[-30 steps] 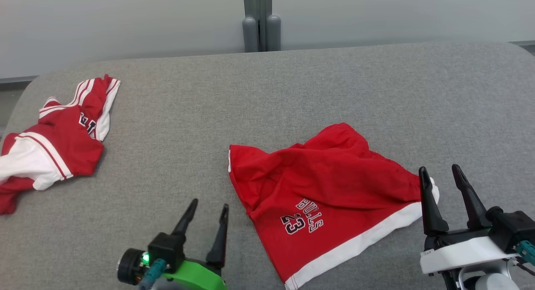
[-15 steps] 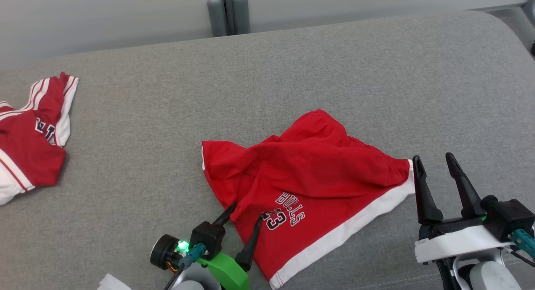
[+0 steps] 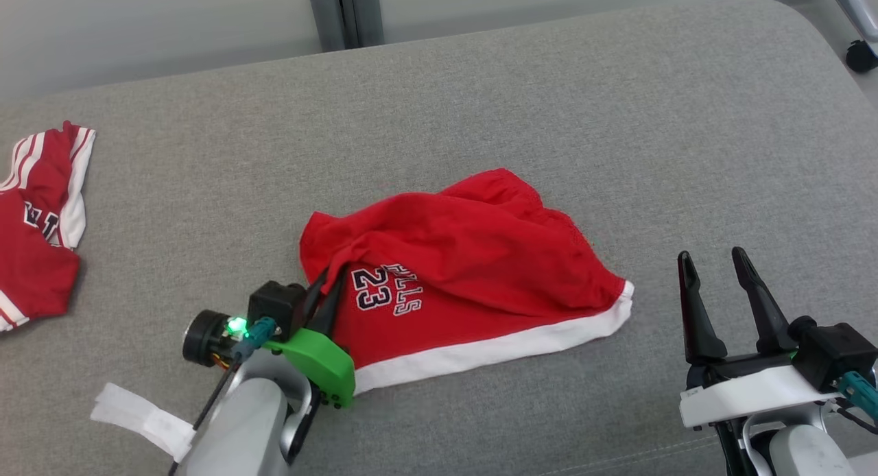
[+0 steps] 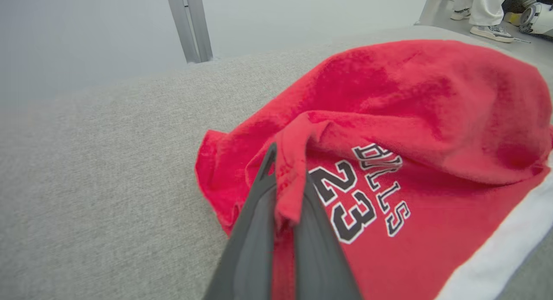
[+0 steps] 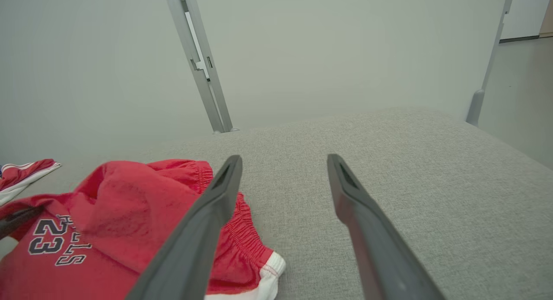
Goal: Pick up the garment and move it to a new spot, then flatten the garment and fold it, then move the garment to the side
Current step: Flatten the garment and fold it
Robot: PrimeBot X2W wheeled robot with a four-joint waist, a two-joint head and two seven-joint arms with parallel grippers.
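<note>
Red cloth is pinched at the near left. The left gripper, around seven o'clock in the head view, has its two dark fingers squeezed nearly together on a bunched fold of the red shorts. The left wrist view confirms it, with a ridge of fabric standing up between the fingers, right beside the "23" print. Just below, at eight o'clock, a white strip lies near the pale forearm.

Over at four o'clock sits the right gripper, fingers spread wide with nothing between them, clear of the shorts' white corner. In its own wrist view the shorts lie at eight o'clock, partly behind its left finger.

The shorts rest mid-frame on the grey fabric surface, rumpled and humped. A white hem band runs along the near edge, and the gathered waistband is at the right side, toward three o'clock.

Further out at nine o'clock, well apart, lies a second red-and-white garment. Far back at eleven o'clock stands a grey post, with a dark caster at two o'clock. In the left wrist view, a person's feet stand beyond the surface's edge.
</note>
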